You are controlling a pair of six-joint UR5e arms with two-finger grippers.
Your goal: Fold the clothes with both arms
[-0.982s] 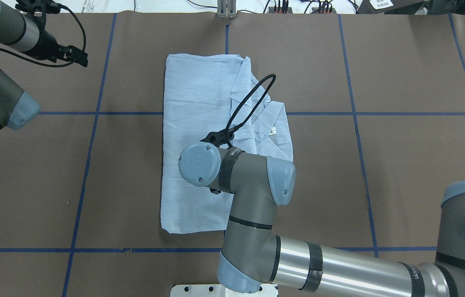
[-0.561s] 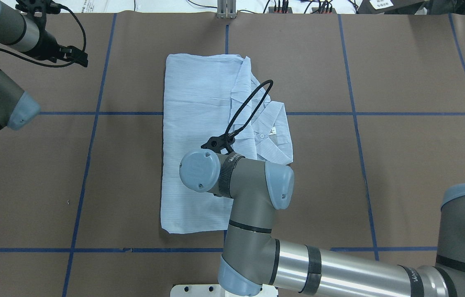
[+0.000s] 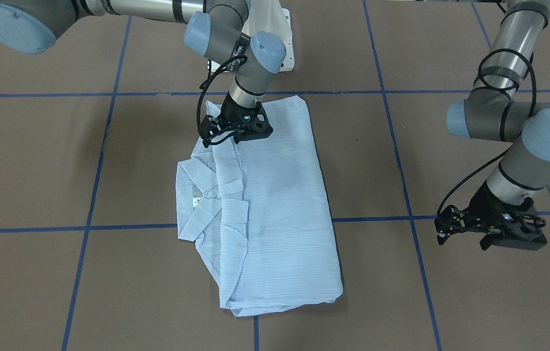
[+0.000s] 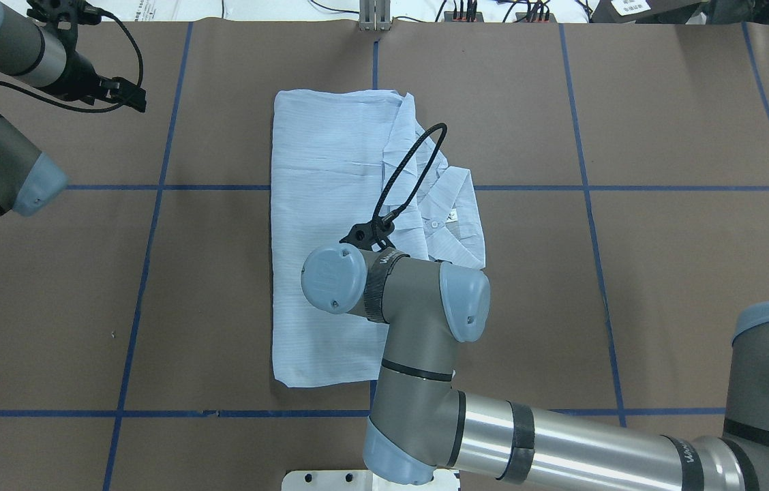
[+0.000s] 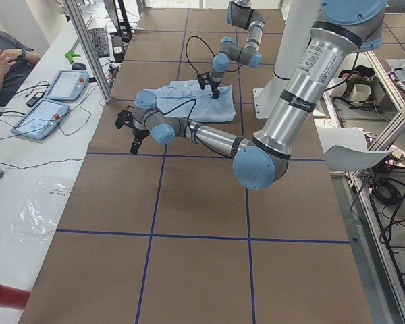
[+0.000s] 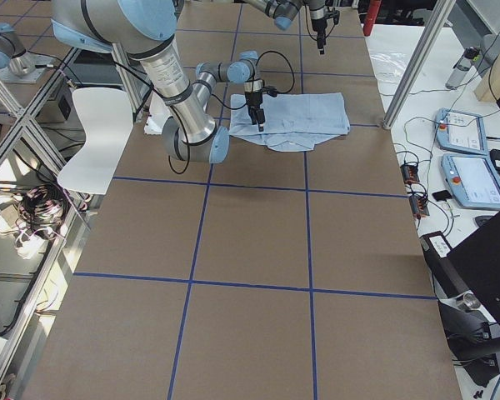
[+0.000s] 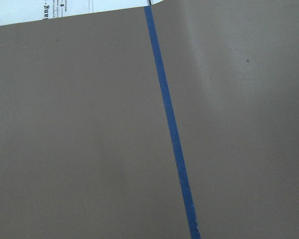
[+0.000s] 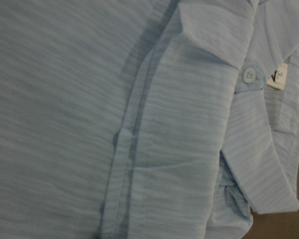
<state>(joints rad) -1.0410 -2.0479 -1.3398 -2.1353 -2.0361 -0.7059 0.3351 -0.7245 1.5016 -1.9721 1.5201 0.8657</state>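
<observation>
The clothes are one light blue striped shirt [image 3: 280, 209] [image 4: 323, 170], lying folded into a long rectangle mid-table with its collar [image 3: 197, 195] sticking out to one side. My right gripper [image 3: 238, 136] is down at the shirt's robot-side end, by the button placket; I cannot tell if it is open or shut. In the overhead view its wrist hides it. The right wrist view is filled with fabric, a white button [image 8: 248, 74] and the neck tag [image 8: 278, 77]. My left gripper [image 3: 484, 243] [image 4: 136, 102] hovers over bare table away from the shirt; it is open.
Brown table covering with a blue tape grid [image 7: 169, 129]. The white pedestal base [image 4: 330, 481] sits at the near edge. Beyond the far edge are metal posts [image 5: 88, 47], tablets [image 5: 54, 101] and a seated person [image 5: 3, 61]. A white chair [image 6: 92, 125] stands behind the robot.
The right wrist moved slightly toward the robot and then to the right. The shirt's near left corner shifted a little right with it. The left arm stayed put.
</observation>
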